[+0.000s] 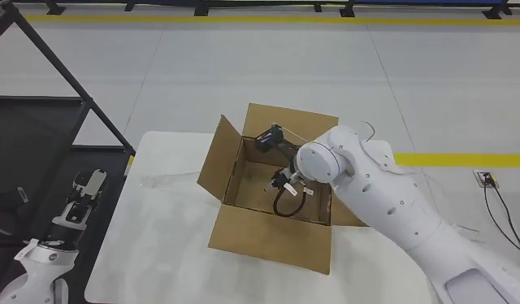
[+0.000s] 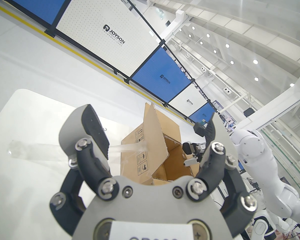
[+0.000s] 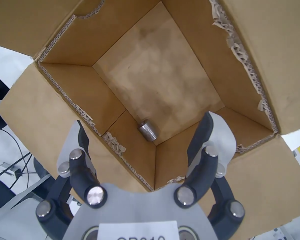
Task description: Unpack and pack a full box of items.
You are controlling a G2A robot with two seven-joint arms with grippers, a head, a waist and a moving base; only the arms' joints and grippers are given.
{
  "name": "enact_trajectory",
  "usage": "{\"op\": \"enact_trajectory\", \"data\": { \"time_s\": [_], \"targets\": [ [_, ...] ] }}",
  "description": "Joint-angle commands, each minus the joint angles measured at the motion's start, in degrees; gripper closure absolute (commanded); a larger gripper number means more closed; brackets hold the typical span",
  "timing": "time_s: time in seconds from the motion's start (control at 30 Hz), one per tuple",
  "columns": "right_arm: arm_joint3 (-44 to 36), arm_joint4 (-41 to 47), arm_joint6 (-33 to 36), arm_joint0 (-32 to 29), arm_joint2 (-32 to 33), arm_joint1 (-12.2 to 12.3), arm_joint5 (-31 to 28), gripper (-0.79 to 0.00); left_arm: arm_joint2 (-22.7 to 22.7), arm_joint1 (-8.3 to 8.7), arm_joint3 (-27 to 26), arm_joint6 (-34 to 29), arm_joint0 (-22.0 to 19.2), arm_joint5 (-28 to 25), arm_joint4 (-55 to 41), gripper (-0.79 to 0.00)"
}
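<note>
Left claw [image 2: 151,123]: fingers wide, holding nothing, off the left edge of the white surface [image 2: 27,116], well apart from the work. Clear plastic tube [image 2: 40,149]: lying on the surface between that claw and the box; round, so likely to roll if nudged. Right claw [image 3: 144,124]: fingers wide, empty, over the mouth of the open brown corrugated cardboard box [image 3: 70,86]. Small grey metal cylinder [image 3: 147,132]: on the box floor against one wall, just beside a corner; whether it is upright or lying cannot be told. Hazards, as judged: a finger may strike the wall or catch a torn flap edge on descent; the unheld box may slide; the smooth cylinder may slip or roll from a partial pinch.
</note>
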Motion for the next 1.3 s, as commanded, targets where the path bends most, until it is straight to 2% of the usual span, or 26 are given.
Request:
{"op": "enact_trajectory", "data": {
  "time_s": [0.0,0.4,0.47,0.57,0.73,0.93,1.1,1.27],
  "targets": [
    [3.40,0.59,0.98,1.73,-1.96,-1.61,1.48,-0.785,0.00,0.00,0.00,0.00,0.00,0.00,0.00,-0.785],
    [3.40,0.59,0.98,1.73,-1.96,-1.61,1.48,-0.785,0.00,0.00,0.00,0.00,0.00,0.00,0.00,-0.785],
    [3.02,0.64,-0.67,1.04,-1.73,-1.70,1.44,-0.785,0.00,0.00,0.00,0.00,0.00,0.00,0.00,-0.785],
    [4.02,1.74,0.96,1.87,-2.08,-2.77,4.55,-0.785,0.00,0.00,0.00,0.00,0.00,0.00,0.00,-0.785],
    [9.56,3.86,4.36,5.11,-4.91,-6.49,10.20,-0.785,0.00,0.00,0.00,0.00,0.00,0.00,0.00,-0.785],
    [21.01,7.02,5.99,8.64,-8.37,-12.35,15.80,-0.785,0.00,0.00,0.00,0.00,0.00,0.00,0.00,-0.785],
    [29.12,8.12,3.55,10.10,-10.30,-16.75,15.52,-0.785,0.00,0.00,0.00,0.00,0.00,0.00,0.00,-0.785],
    [35.22,8.43,-1.67,10.90,-10.89,-19.81,9.99,-0.785,0.00,0.00,0.00,0.00,0.00,0.00,0.00,-0.785]
  ]
}}
